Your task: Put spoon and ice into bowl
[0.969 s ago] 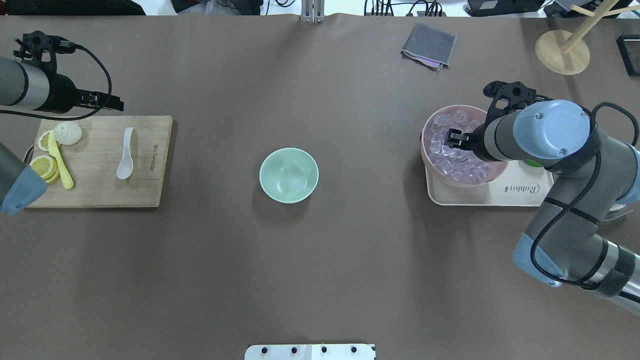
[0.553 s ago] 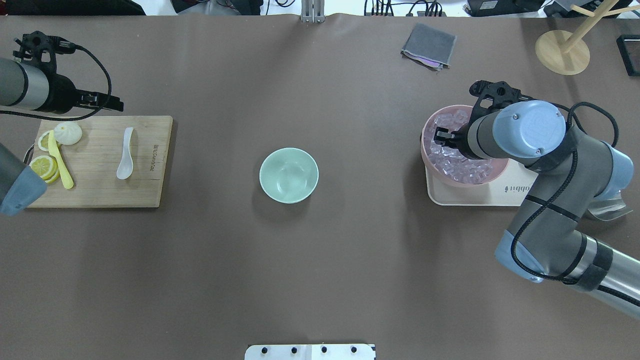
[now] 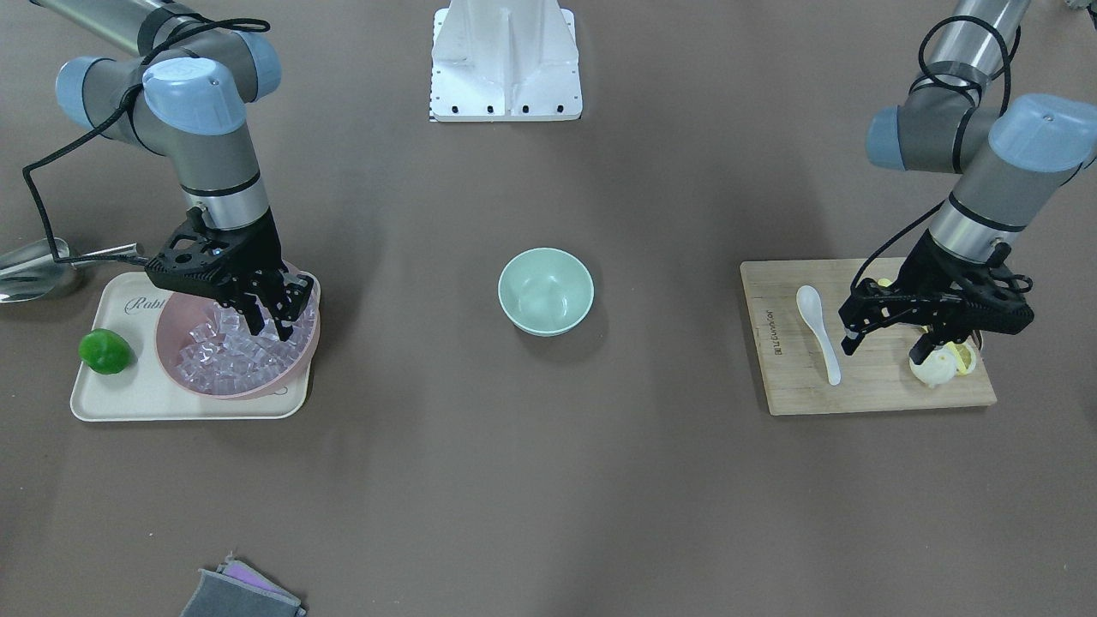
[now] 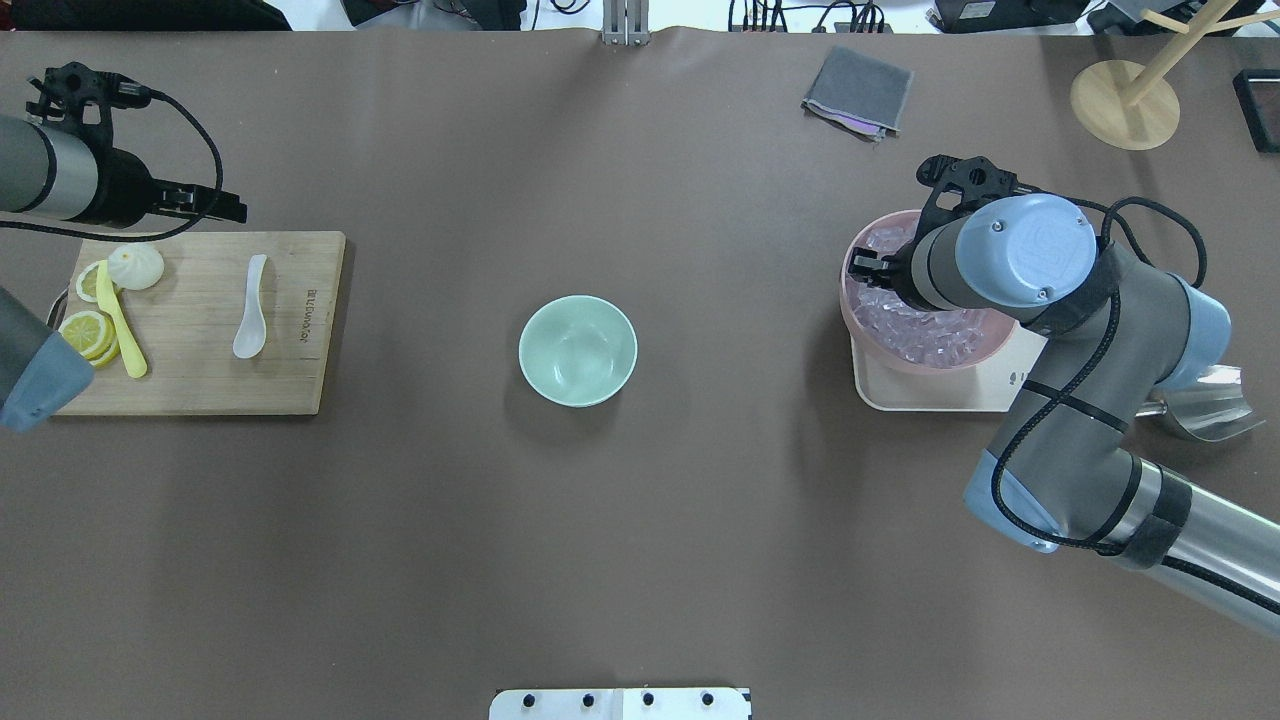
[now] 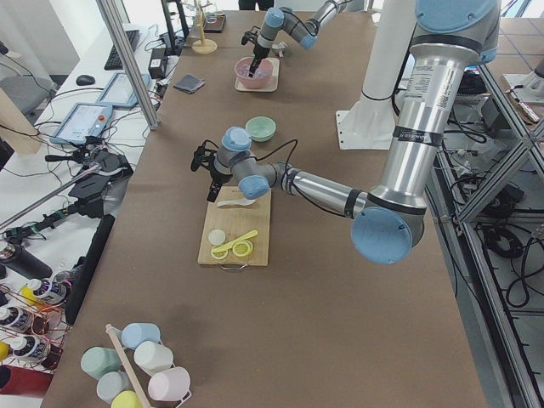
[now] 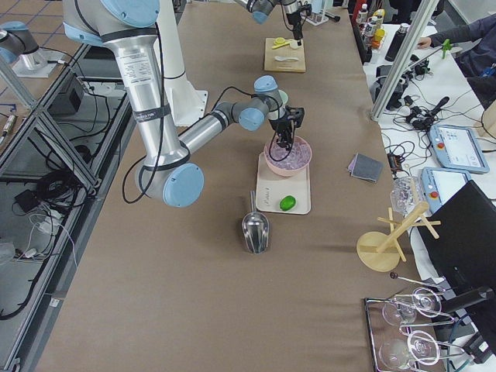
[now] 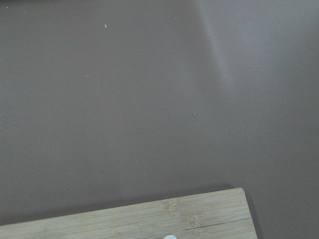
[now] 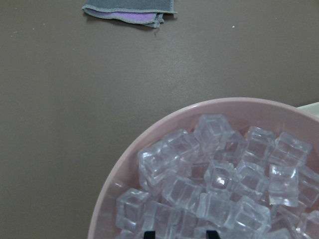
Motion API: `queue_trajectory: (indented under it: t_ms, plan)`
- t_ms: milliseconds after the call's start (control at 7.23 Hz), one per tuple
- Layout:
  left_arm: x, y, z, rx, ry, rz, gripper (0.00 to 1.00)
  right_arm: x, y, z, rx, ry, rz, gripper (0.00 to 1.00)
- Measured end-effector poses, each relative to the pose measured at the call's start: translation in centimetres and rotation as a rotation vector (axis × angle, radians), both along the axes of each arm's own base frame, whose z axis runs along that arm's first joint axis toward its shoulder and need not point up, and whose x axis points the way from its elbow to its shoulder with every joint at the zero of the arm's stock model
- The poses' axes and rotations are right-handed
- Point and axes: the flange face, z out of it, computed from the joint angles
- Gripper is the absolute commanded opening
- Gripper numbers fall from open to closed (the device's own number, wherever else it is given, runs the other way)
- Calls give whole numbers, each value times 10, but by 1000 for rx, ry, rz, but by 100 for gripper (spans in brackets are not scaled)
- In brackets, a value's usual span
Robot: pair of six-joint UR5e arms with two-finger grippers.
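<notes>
Right gripper [image 3: 272,324]: fingers [image 8: 148,234] parted, tips down among the ice near the pink bowl's rim. Whether a cube is pinched between them, cannot tell.
Left gripper [image 3: 885,344]: fingers spread wide, nothing held, hovering over bamboo cutting board [image 3: 797,390].
White glossy soup spoon [image 3: 818,330]: lying flat on the board, just beside the left gripper, untouched.
Clear ice cubes [image 3: 218,364]: heaped in large pink bowl [image 3: 302,360], which sits on cream tray [image 3: 128,398].
Small mint-green bowl [image 3: 546,321]: mid-table, between board and tray, well apart from both.
</notes>
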Motion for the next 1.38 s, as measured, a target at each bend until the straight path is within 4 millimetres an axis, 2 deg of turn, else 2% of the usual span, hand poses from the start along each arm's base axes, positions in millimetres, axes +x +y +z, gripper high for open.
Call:
queue_trajectory:
  t_ms: [277,415,692,969,1107,1384]
  plan:
    - [0,0,0,0,0,0,97,-3,1,3,7,14,5,48]
    - [0,0,0,-1,0,-1,97,-3,1,4,9,18,7,54]
    - [0,0,0,-3,3,-3,97,-2,3,6,11,20,7,56]
    - [0,1,0,-3,3,-2,97,-3,4,8,13,28,9,55]
    - [0,1,0,-3,4,-2,97,-5,4,9,15,32,11,50]
    - [0,1,-1,-3,4,-2,97,-7,6,10,18,38,12,46]
